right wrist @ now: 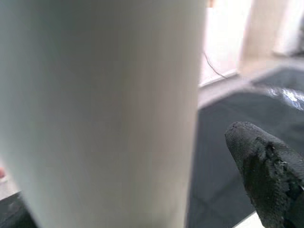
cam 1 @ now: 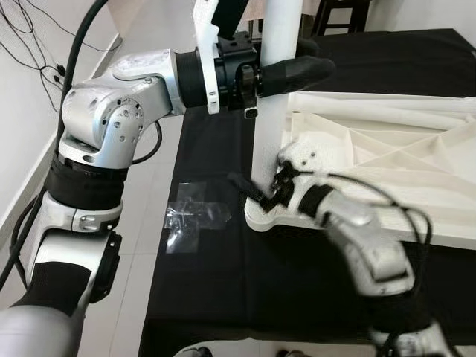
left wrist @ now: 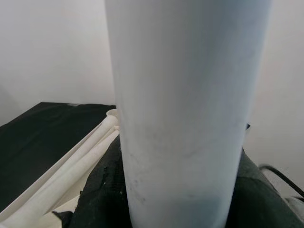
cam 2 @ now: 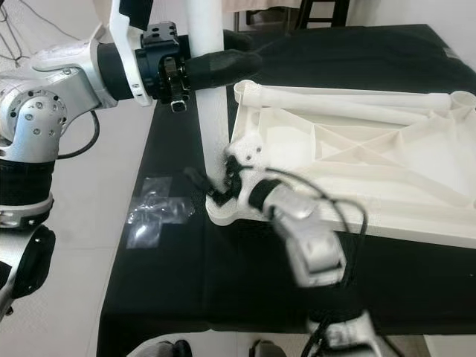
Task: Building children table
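Observation:
A white table leg [cam 1: 269, 134] stands upright in the corner socket [cam 1: 260, 217] of the upside-down white tabletop [cam 1: 387, 156]. My left gripper [cam 1: 297, 71] is shut on the leg high up, its black fingers wrapped around the tube [left wrist: 185, 118]. My right gripper [cam 1: 256, 192] is low at the foot of the leg by the socket, blurred, with its fingers spread. In the right wrist view the leg [right wrist: 104, 109] is very close, with one black fingertip [right wrist: 266, 161] standing apart from it.
The tabletop lies on a table covered in black cloth [cam 1: 223, 282]. Spare white legs [cam 2: 349, 100] lie along the tabletop's far edge. A crumpled clear plastic bag [cam 1: 190, 216] sits at the cloth's left edge, above pale floor. Dark chair legs [cam 1: 342, 15] stand behind.

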You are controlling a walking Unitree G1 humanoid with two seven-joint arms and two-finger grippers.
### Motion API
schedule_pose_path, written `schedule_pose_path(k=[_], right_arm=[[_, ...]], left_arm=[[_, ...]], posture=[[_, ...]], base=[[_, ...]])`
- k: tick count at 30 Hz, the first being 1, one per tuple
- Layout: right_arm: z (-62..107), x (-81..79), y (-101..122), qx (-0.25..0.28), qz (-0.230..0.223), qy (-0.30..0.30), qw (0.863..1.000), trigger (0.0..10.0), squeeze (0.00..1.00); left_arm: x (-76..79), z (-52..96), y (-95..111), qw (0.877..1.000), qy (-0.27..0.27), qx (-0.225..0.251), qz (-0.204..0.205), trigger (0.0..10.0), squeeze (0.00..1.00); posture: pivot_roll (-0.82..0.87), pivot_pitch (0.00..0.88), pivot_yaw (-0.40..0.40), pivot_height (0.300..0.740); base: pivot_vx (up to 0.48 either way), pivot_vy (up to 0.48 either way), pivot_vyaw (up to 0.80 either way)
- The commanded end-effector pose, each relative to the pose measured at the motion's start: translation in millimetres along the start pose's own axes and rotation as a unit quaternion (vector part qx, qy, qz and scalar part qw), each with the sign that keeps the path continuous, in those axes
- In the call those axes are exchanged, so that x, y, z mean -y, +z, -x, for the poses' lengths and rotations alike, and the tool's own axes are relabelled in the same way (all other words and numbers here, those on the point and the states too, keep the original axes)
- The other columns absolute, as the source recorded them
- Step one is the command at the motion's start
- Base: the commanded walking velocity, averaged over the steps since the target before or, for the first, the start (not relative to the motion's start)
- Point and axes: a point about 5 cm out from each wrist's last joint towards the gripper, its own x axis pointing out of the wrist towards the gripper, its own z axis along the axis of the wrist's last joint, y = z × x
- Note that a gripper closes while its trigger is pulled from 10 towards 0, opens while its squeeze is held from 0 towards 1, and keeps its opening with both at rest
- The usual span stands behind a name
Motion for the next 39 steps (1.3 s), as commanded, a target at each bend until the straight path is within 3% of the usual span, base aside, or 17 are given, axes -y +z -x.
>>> schedule_pose_path(k=[1,3,9,10,12,13,26,27,29,30,32,33,34,35,39], right_arm=[[-1.9,1.5,0,0.005,0.001,0.02,1.0,10.0,0.0],[-5.8,10.4,4,-0.004,0.022,0.057,0.998,10.0,0.0],[-11.7,8.2,12,-0.005,0.026,0.146,0.989,10.0,0.0],[-12.8,7.2,14,-0.002,0.023,0.181,0.983,2.3,0.0],[-13.2,7.5,14,0.0,0.021,0.201,0.979,2.3,0.0],[-14.8,9.2,14,0.0,0.017,0.216,0.976,0.0,0.0],[-27.3,15.3,7,-0.006,0.005,0.243,0.97,0.0,0.0],[-27.4,15.3,5,-0.009,0.003,0.241,0.97,0.0,0.0],[-27.4,15.3,5,-0.009,0.003,0.241,0.97,0.0,0.0],[-28.1,16.2,0,-0.012,-0.003,0.233,0.972,0.0,0.0],[-28.5,16.8,-4,-0.014,-0.011,0.218,0.976,0.0,0.0],[-28.9,17.5,-7,-0.015,-0.017,0.208,0.978,0.0,0.0],[-27.5,17.8,-16,-0.027,-0.031,0.169,0.985,0.0,0.0],[-27.5,17.8,-16,-0.027,-0.031,0.169,0.985,0.0,0.0],[-14.0,4.1,-45,-0.071,-0.078,0.038,0.994,0.0,0.0]], left_arm=[[4.2,-0.3,-8,1.0,-0.014,-0.018,0.013,0.0,0.0],[6.6,2.9,-9,1.0,-0.018,-0.018,0.015,0.0,0.0],[11.0,9.6,-8,1.0,-0.021,-0.017,0.017,0.0,0.0],[12.3,12.1,-7,1.0,-0.021,-0.016,0.017,0.0,0.0],[12.7,13.0,-6,1.0,-0.021,-0.017,0.016,0.0,0.0],[13.3,13.8,-5,1.0,-0.021,-0.016,0.016,0.0,0.0],[11.3,18.3,-2,1.0,-0.012,-0.018,0.01,0.0,0.0],[9.0,19.7,-4,1.0,-0.005,-0.018,0.021,3.5,1.0],[9.0,19.7,-4,1.0,-0.005,-0.018,0.021,3.5,1.0],[5.6,20.8,-8,0.999,0.007,-0.019,0.034,10.0,1.0],[0.4,17.9,-11,0.999,0.019,-0.021,0.039,10.0,1.0],[-2.9,15.6,-13,0.999,0.026,-0.022,0.042,10.0,0.0],[-9.4,12.5,-14,0.998,0.046,-0.015,0.044,10.0,0.0],[-9.4,12.5,-14,0.998,0.046,-0.015,0.044,10.0,0.0],[-18.8,14.4,-15,0.995,0.084,-0.026,0.045,10.0,0.0]], posture=[[0.05,0.186,0.061,0.74],[0.06,0.188,0.064,0.74],[0.06,0.192,0.064,0.74],[0.06,0.194,0.065,0.74],[0.06,0.194,0.065,0.74],[0.06,0.196,0.065,0.74],[0.06,0.201,0.06,0.74],[0.05,0.201,0.059,0.74],[0.05,0.201,0.059,0.74],[0.05,0.201,0.059,0.74],[0.05,0.203,0.056,0.74],[0.05,0.203,0.056,0.74],[0.05,0.206,0.054,0.74],[0.05,0.206,0.054,0.74],[0.04,0.216,0.034,0.74]], base=[[0.0,0.0,0.0],[0.0,0.0,0.0],[0.0,0.0,0.0],[0.0,0.0,0.0],[0.0,0.0,0.0],[0.0,0.0,0.0],[0.0,0.0,0.0],[0.0,0.0,0.0],[0.0,0.0,0.0],[0.0,0.0,0.0],[0.0,0.0,0.0],[0.0,0.0,0.0],[0.0,0.0,0.0],[0.0,0.0,0.0],[0.0,0.0,0.0]])
